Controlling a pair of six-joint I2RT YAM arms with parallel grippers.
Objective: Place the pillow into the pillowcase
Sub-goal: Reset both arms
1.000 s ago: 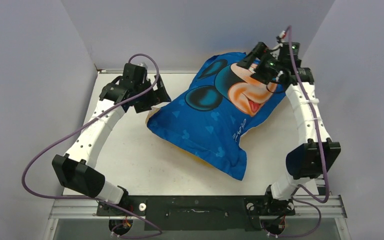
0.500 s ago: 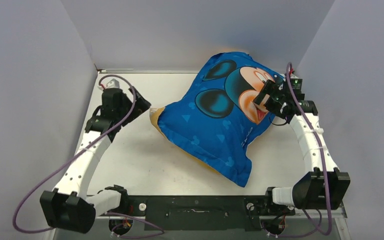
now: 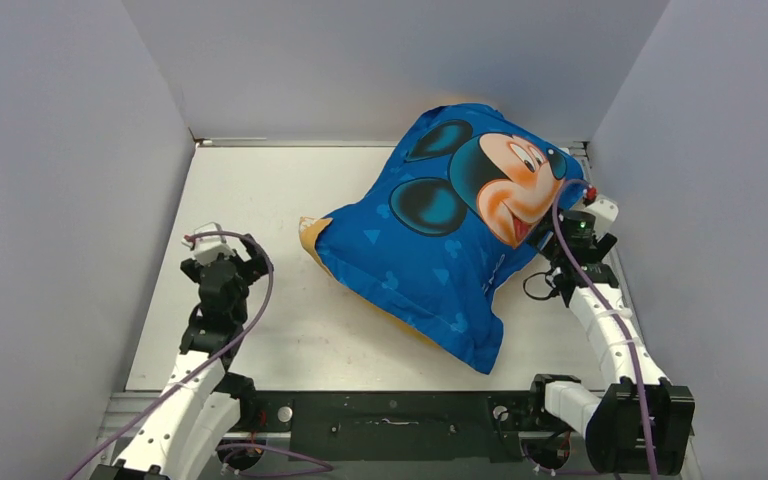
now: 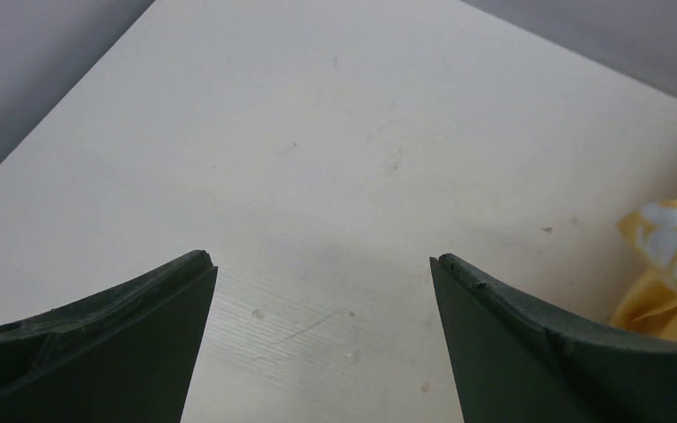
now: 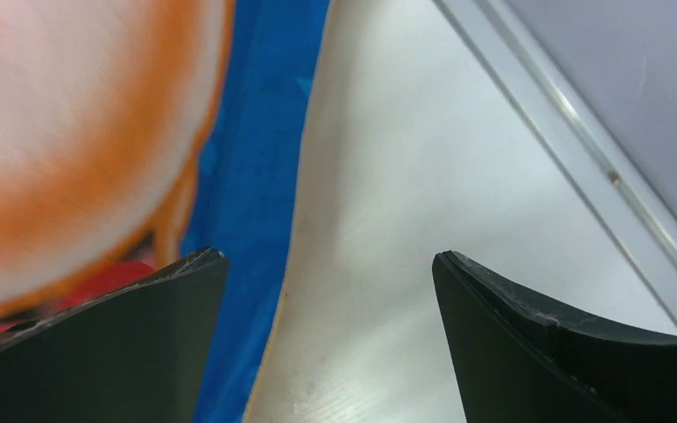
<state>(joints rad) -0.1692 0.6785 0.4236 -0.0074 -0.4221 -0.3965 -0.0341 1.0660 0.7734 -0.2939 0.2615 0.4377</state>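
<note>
2 hands open, holding nothing — left hand [image 3: 225, 260] lower left above the surface [image 3: 290, 330], right hand [image 3: 567, 235] beside the plump pillowcase [image 3: 440, 230], center right.

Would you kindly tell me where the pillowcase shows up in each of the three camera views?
Top external: the pillowcase lies centre-right, blue Mickey face up.
Left wrist: the pillowcase shows only as a yellow-and-white corner at the right edge.
Right wrist: the pillowcase fills the left side, blue and blurred orange print.
Shared landmark: the white table, bare beside the fabric in every view.
</note>
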